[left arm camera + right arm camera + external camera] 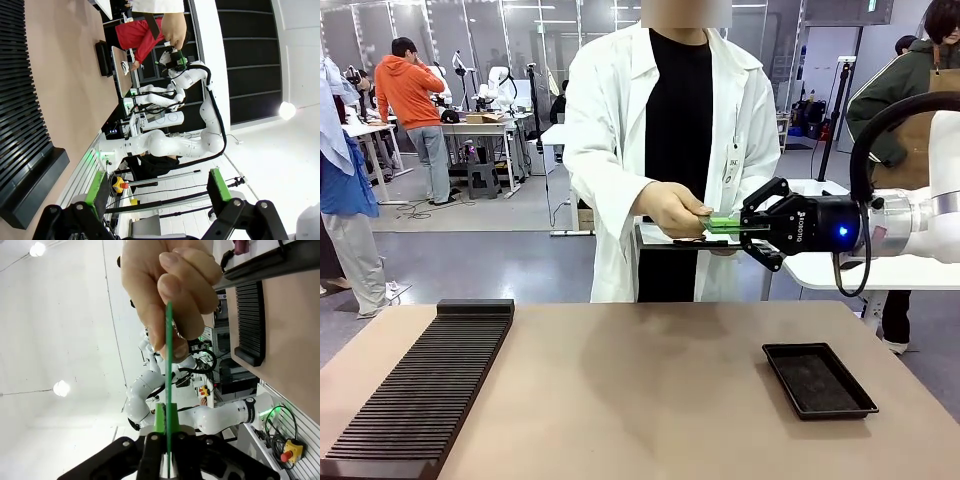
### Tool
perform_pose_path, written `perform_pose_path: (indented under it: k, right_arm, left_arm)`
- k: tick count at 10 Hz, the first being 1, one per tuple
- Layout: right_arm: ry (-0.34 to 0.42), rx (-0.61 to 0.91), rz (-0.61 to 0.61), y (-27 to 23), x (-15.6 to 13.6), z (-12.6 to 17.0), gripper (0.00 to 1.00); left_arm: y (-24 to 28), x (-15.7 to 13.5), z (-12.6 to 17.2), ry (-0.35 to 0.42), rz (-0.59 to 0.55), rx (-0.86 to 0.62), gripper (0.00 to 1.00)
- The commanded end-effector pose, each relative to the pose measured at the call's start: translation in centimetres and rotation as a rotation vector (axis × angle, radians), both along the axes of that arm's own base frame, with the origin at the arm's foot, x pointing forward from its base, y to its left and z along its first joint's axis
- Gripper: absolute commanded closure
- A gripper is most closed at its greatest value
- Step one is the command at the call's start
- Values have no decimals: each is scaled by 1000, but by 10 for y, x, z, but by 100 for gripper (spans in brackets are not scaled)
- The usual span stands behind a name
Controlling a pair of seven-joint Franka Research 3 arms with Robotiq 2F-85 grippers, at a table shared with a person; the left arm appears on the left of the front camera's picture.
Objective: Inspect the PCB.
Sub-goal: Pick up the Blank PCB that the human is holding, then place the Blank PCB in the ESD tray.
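- We see a lab: a person (665,150) in a white lab coat stands at the far side of our table (640,400).
- Behind, we make out workbenches (470,128) loaded with equipment, cables (420,210) on a grey floor (490,255), and glass partitions (520,40).

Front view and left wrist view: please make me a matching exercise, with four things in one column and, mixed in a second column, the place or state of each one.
Things:
1. PCB
2. black tray
3. slotted black rack
4. robot's left hand

Places or states:
A. open, holding nothing
B. on the table, at the robot's right, empty
C. in the air, gripped by the robot's right hand and the person's hand
D. on the table, at the robot's left

Pairs: 1-C, 2-B, 3-D, 4-A.
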State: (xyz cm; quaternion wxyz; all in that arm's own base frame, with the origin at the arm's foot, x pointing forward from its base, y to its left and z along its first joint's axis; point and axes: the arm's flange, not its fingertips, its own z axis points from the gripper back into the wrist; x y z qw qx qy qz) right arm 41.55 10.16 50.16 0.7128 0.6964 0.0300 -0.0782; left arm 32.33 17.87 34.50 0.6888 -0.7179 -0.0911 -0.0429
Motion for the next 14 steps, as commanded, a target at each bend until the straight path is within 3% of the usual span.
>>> perform_pose_path:
  k: [1,14]
  right_arm:
    - [20,29,-16,1,-3,-4,100]
    - [4,1,-1,0,0,-2,100]
  left_arm:
    - [0,2,1,3,5,17,0]
    - [0,2,1,3,5,17,0]
